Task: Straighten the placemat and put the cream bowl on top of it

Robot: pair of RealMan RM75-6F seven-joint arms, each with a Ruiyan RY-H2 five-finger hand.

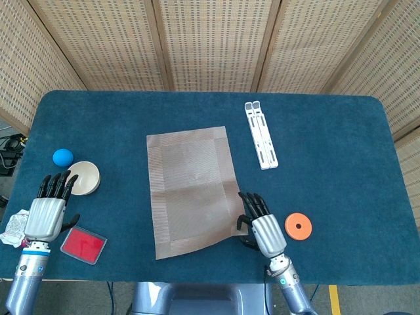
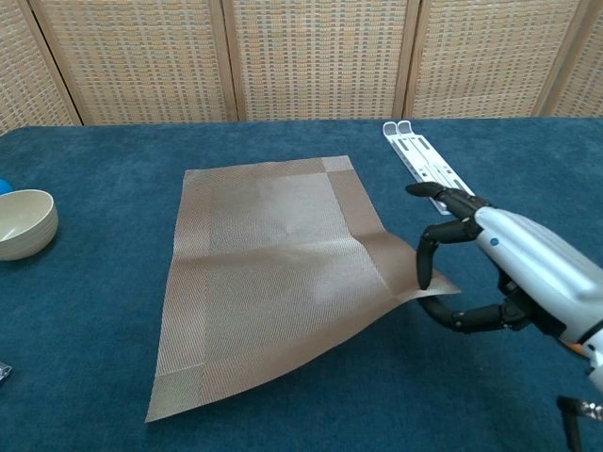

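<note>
The brown woven placemat (image 1: 190,190) lies askew in the middle of the blue table, its near right corner raised off the cloth. My right hand (image 1: 262,230) pinches that corner between thumb and fingers; the chest view shows the hand (image 2: 509,273) and the lifted edge of the placemat (image 2: 273,264). The cream bowl (image 1: 84,178) stands upright at the left, also visible as the bowl (image 2: 21,223) at the chest view's left edge. My left hand (image 1: 47,213) rests just in front of the bowl, fingers apart, holding nothing.
A blue ball (image 1: 62,157) sits behind the bowl. A red tile (image 1: 83,245) and a crumpled wrapper (image 1: 14,226) lie beside my left hand. A white folding stand (image 1: 261,134) lies behind and to the right of the mat. An orange disc (image 1: 298,226) sits right of my right hand.
</note>
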